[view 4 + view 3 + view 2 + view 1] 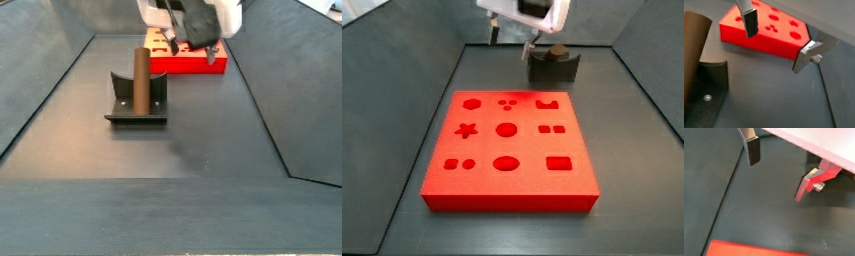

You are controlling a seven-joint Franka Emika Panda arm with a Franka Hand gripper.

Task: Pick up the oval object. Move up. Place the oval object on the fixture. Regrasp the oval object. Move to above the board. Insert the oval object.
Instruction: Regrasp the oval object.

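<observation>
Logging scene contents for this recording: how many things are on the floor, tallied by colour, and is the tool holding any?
Red: 1, the board.
Brown: 1, the oval object, standing upright in the fixture.
Dark grey-green: 1, the fixture.
Total: 3.
The tool hangs open and empty above the floor, between the fixture and the board.

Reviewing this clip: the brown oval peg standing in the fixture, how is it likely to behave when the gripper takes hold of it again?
The oval object looks like a straight, solid rod, so probably stiff. It stands upright in the fixture, tall for its footing, so a sideways nudge might tip it. Its surface looks smooth, so it may slip. The gripper hangs open and empty, between it and the board.
</observation>
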